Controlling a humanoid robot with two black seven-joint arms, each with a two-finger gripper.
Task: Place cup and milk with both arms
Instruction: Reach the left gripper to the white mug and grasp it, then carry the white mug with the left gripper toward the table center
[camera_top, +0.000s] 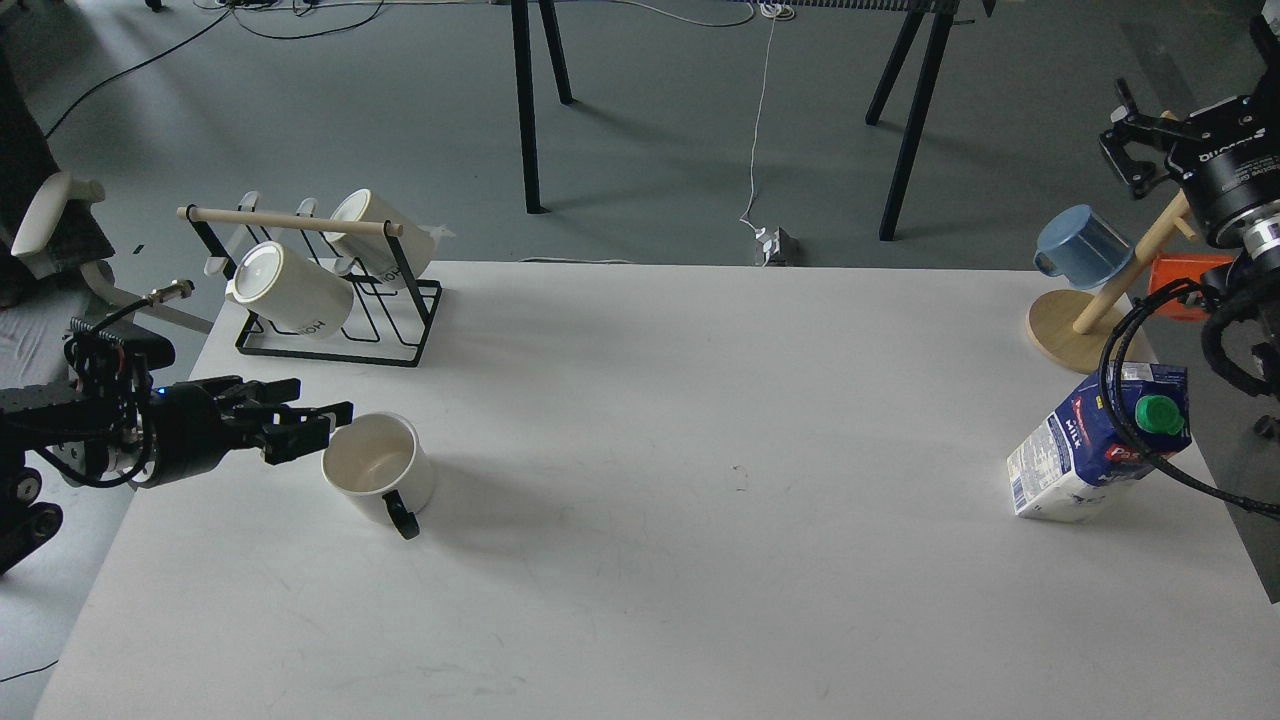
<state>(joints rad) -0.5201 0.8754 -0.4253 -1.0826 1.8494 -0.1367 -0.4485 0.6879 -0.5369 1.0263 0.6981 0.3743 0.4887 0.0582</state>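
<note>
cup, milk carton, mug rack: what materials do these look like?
Cup: likely glazed ceramic, with a smooth white body, thick rim and black handle.
Milk carton: printed coated paperboard by its folded edges; green cap looks plastic.
Mug rack: thin black wire, probably painted metal, with a pale wooden top bar.

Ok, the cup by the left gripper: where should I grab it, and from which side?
Probably the rim and wall on its left side. The cup stands upright, mouth open, its black handle pointing toward the near edge, so that side is bare. The left gripper is already level with it; one finger inside, one outside looks simplest.
</note>
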